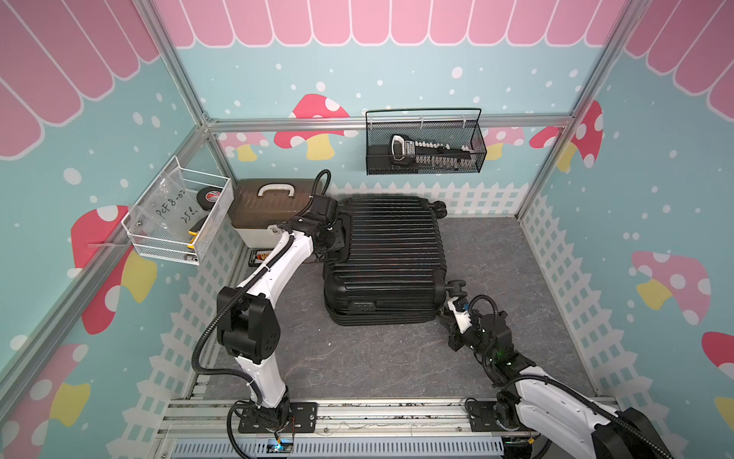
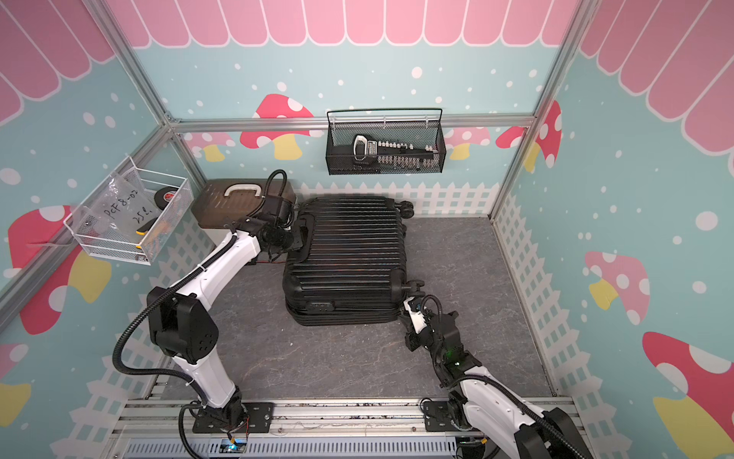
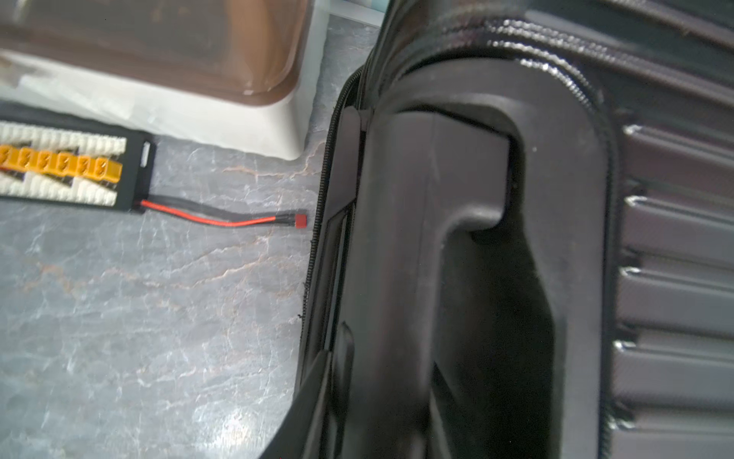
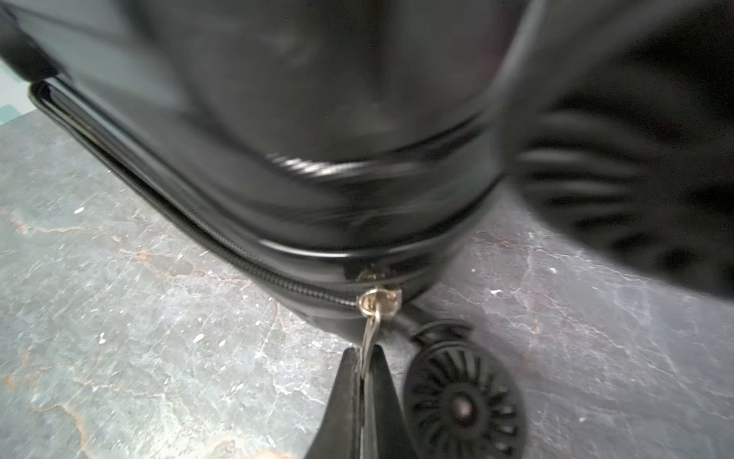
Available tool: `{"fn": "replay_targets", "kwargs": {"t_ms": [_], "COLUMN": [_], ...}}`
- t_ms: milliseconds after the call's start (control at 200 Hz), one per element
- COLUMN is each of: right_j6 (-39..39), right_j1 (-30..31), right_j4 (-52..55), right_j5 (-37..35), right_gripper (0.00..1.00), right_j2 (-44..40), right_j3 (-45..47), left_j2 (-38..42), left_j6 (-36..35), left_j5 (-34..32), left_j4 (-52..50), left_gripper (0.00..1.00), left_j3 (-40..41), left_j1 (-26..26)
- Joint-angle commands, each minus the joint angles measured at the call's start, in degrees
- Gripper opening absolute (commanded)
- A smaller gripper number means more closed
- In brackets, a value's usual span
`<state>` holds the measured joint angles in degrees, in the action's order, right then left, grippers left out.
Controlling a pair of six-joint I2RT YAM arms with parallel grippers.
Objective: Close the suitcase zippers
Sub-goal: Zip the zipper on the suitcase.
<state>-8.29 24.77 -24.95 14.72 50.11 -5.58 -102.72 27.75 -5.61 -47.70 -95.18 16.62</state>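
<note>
Right gripper (image 4: 367,367) pinching pull (image 4: 371,330) at suitcase (image 1: 389,246) near-right corner. Left gripper (image 1: 337,237) closed by left side, hold unclear.

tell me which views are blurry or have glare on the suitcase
Right wrist view: the suitcase shell is heavily blurred up close, yet the zipper pull and wheel stay fairly sharp. Left wrist view: soft focus, glare streaks along the suitcase rim. Both top views: crisp and evenly lit.
</note>
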Motion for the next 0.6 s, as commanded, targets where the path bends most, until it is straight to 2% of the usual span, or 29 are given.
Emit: {"fn": "replay_targets", "kwargs": {"t_ms": [0, 220, 521, 596], "right_j6": [3.5, 4.5, 5.6, 5.9], "right_j1": [2.6, 3.8, 6.8, 8.0], "right_j4": [-5.1, -4.2, -4.2, -4.2], "right_j5": [8.8, 7.6, 6.1, 5.2], "right_gripper": [0.0, 0.0, 0.0, 0.0], "right_j2": [-0.5, -0.1, 3.6, 4.2], "right_j3": [-1.8, -2.5, -4.5, -5.1], "left_j2": [3.9, 4.7, 8.1, 8.8], "left_j6": [18.9, 22.6, 31.1, 33.8], "left_j5": [-3.0, -5.0, -8.0, -9.5], "left_j4": [11.0, 11.8, 15.5, 15.9], "left_gripper": [0.0, 0.0, 0.0, 0.0], "left_j3": [-0.2, 2.6, 8.0, 8.6], "left_j1": [0.9, 2.0, 6.6, 9.4]}}
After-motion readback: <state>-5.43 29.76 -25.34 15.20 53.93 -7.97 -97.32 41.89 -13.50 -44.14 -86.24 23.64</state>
